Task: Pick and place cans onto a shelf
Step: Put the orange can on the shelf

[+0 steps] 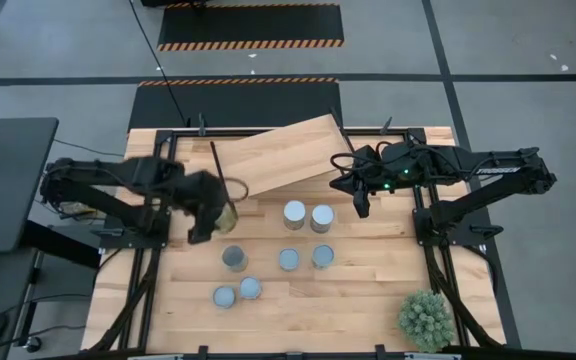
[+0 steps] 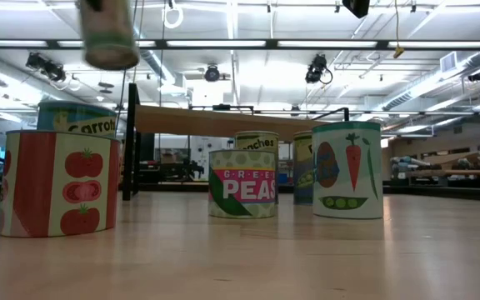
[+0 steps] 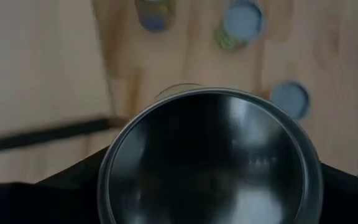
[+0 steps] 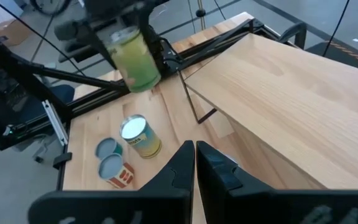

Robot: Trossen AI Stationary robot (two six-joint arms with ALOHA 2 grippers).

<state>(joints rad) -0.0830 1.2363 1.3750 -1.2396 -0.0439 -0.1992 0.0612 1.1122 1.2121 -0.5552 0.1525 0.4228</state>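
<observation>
The left gripper (image 1: 216, 212) hangs above the left part of the pale plank tabletop (image 1: 368, 310), its dark fingers clamped on a tall can (image 4: 133, 57) with a yellowish-green label, lifted clear of the wood. Its round metal end (image 3: 210, 162) is smooth, rimmed and mirror-dark (it fills most of the left wrist view). Just beside it rises the shelf (image 1: 283, 155), a wide light-wood board with fine straight grain on thin black metal legs, slanting across the back of the tabletop. In front stand the other cans (image 1: 288, 259), upright cylinders with silvery or blue-grey round tops, seven in loose pairs and a row; the low view shows paper labels printed with tomatoes, peas and a carrot. Farther right, the right gripper (image 1: 361, 205) waits by the shelf's right end, fingers together and holding nothing. A spiky green plant (image 1: 426, 320) sits at the near right corner.
</observation>
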